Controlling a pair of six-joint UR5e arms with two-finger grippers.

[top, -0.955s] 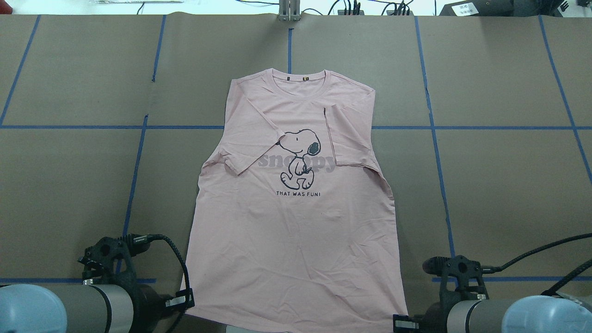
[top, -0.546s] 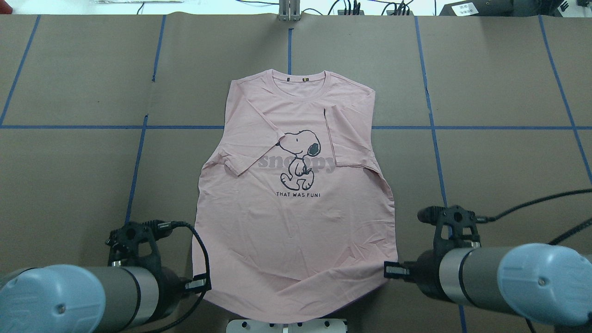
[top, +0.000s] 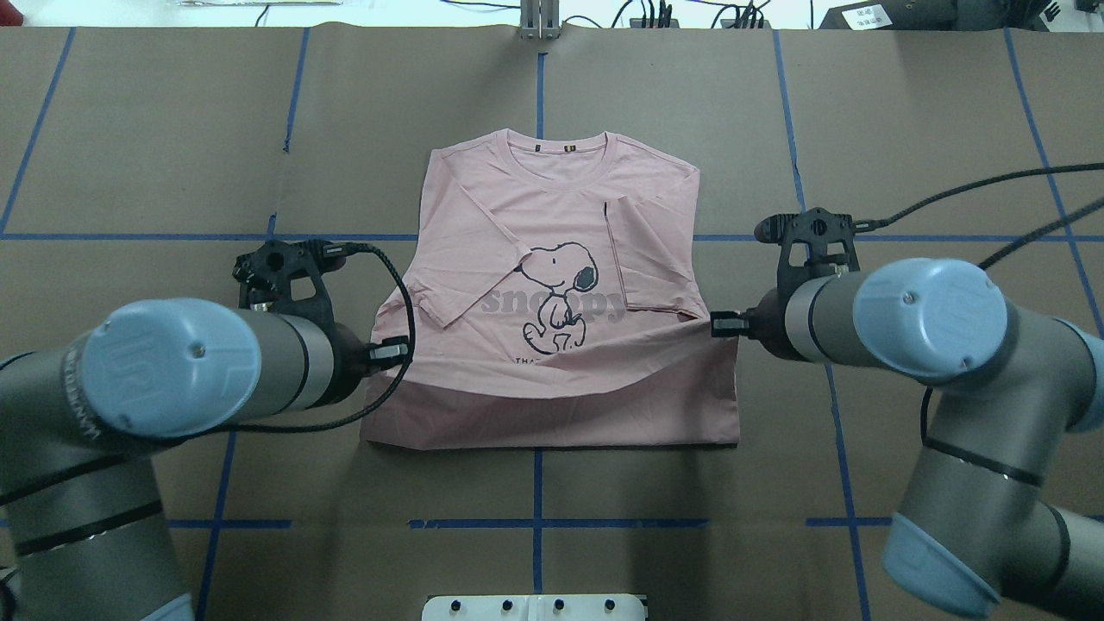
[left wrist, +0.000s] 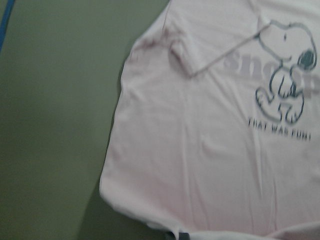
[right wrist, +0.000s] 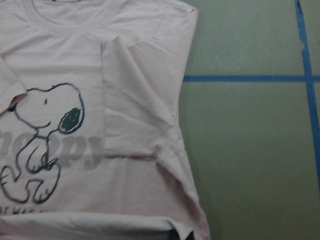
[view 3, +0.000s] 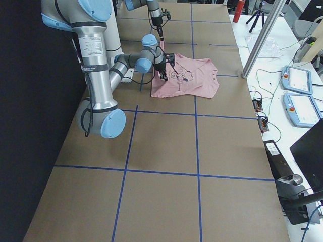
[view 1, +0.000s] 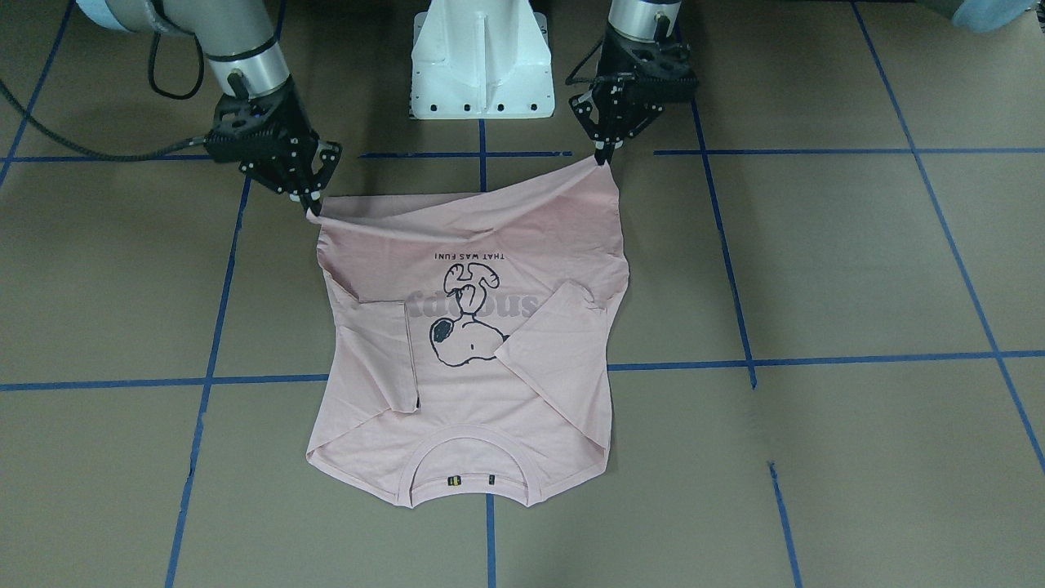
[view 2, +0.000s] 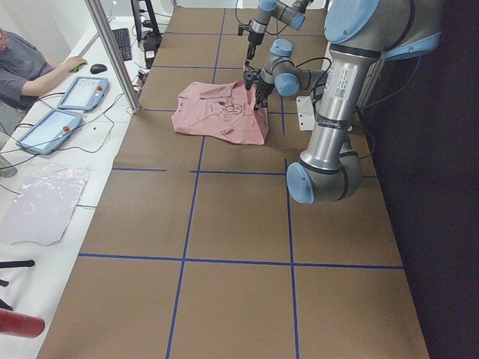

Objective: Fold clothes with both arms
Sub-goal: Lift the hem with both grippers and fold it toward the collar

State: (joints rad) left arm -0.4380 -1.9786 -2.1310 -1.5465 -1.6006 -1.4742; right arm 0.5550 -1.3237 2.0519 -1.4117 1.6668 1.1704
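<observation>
The T-shirt (top: 561,216) lies mid-table, print up. Bare table (top: 906,129) lies open along all its edges. Its collar points away from the robot, and the collar-to-fold axis runs the same way. The left gripper (view 1: 605,157) and right gripper (view 1: 313,206) each appear pinched shut on a raised hem corner.

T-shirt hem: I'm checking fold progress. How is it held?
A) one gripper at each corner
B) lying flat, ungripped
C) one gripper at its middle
A: the left gripper and right gripper each pinch a raised hem corner of the T-shirt.
</observation>
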